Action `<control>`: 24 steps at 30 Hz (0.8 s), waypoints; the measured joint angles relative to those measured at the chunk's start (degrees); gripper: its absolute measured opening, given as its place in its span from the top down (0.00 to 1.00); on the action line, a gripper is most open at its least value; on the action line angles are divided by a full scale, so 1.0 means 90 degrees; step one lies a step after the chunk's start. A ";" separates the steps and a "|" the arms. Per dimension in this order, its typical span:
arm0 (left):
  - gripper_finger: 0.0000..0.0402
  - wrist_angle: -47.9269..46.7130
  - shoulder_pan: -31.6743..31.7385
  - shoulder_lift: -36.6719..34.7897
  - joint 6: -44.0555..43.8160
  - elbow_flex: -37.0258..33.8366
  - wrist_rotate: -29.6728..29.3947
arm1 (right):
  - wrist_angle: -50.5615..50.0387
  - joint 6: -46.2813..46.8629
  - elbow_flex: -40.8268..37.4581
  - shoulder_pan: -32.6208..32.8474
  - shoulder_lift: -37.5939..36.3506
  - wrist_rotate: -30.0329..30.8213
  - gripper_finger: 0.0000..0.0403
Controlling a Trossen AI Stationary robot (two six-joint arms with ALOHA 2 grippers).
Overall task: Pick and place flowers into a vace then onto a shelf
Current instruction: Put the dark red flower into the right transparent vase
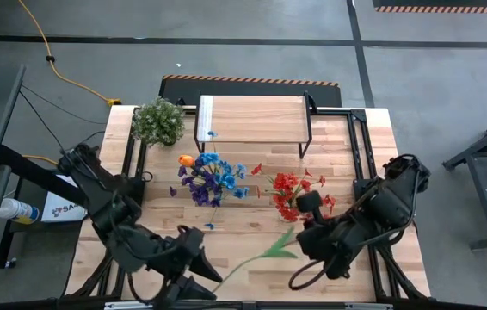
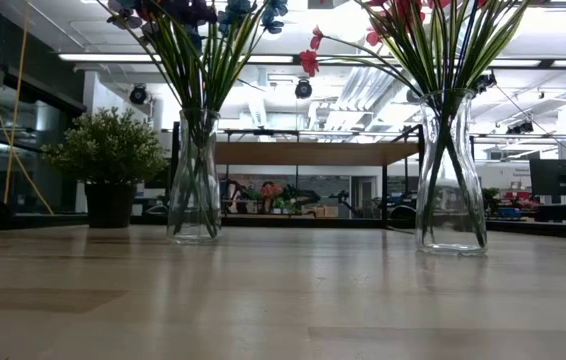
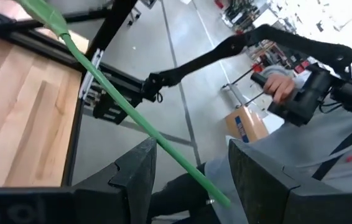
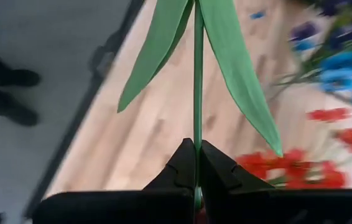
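Two glass vases stand on the table. One holds blue and purple flowers [image 1: 213,176] [image 2: 195,180], the other red flowers [image 1: 291,191] [image 2: 450,175]. The shelf [image 1: 252,119] [image 2: 313,153] stands behind them at the far edge. My right gripper [image 1: 302,234] [image 4: 196,163] is shut on a single green flower stem [image 1: 256,257] with two long leaves [image 4: 232,74]. Its bloom is hidden. My left gripper [image 1: 209,258] [image 3: 191,171] is open near the table's front edge. Its fingers stand on either side of the stem's free end [image 3: 222,200]. My right gripper pinches the green stem [image 4: 197,134] between its two fingertips, just below the leaves. The stem runs on forward from the tips, along the fingers. It is lifted clear of the table and slants toward the near left, into my left gripper's gap.
A bushy pale-green potted plant [image 1: 159,120] [image 2: 111,165] stands at the far left of the table. Beyond the table's near edge, a person's hand [image 3: 278,84] holds a dark control arm. Dark shoes [image 4: 2,78] show on the floor. Bare tabletop [image 2: 283,300] lies in front of the vases.
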 joint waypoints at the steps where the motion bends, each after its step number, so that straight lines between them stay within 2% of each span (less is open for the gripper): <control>1: 0.42 0.0003 0.0002 -0.0055 0.0024 0.0000 -0.0004 | -0.0001 -0.0124 0.0017 -0.0030 -0.0026 0.0141 1.00; 10: 0.42 -0.0014 0.0007 -0.0481 0.0068 0.0002 -0.0038 | 0.0004 -0.1656 0.0019 -0.0270 -0.0069 0.1744 1.00; 13: 0.42 -0.0019 0.0005 -0.0667 0.0087 0.0002 -0.0292 | 0.0004 -0.2294 0.0019 -0.0327 -0.0063 0.2393 1.00; 20: 0.42 -0.0042 0.0018 -0.0985 0.0026 0.0005 -0.0994 | 0.0086 -0.4170 0.0019 -0.0414 -0.0059 0.4533 1.00; 24: 0.42 -0.0043 0.0153 -0.1002 -0.0147 0.0005 -0.1216 | 0.0514 -0.5208 0.0018 -0.0500 -0.0059 0.5191 1.00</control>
